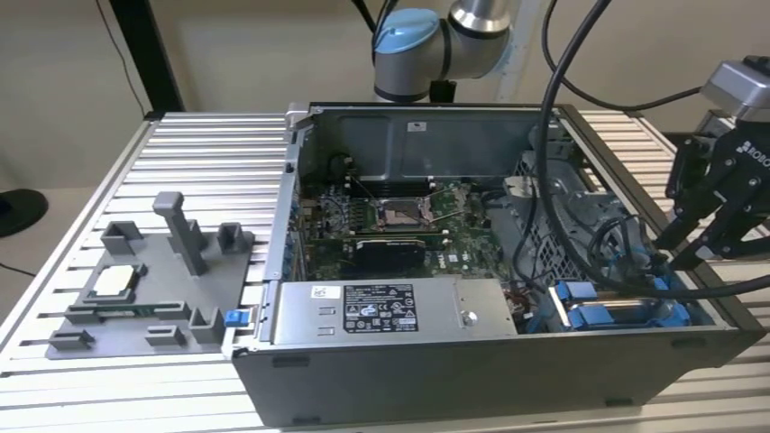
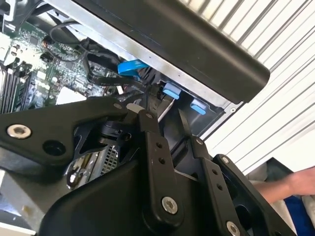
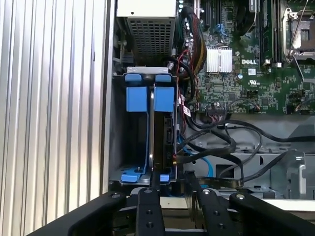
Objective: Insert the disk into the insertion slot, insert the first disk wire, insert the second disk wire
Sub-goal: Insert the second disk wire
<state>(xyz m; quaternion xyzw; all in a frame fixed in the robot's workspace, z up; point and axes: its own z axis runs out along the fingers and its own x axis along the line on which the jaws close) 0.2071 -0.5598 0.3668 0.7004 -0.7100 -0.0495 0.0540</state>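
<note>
Disk (image 3: 165, 128) seated on edge in its slot, at the computer case's (image 1: 481, 379) corner | gripper (image 3: 170, 184) over its end, fingers slightly spread, pinching nothing | wires (image 3: 224, 142) beside it, plugging likely left.

open computer case (image 1: 481, 379) – motherboard (image 1: 470, 253) inside, grey fixture (image 1: 157, 298) on slatted table (image 1: 205, 153)

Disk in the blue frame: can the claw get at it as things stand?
Probably yes. The open claw hangs just off the end of the bay, in line with the disk, and the black cables run beside the disk, not across it.
</note>
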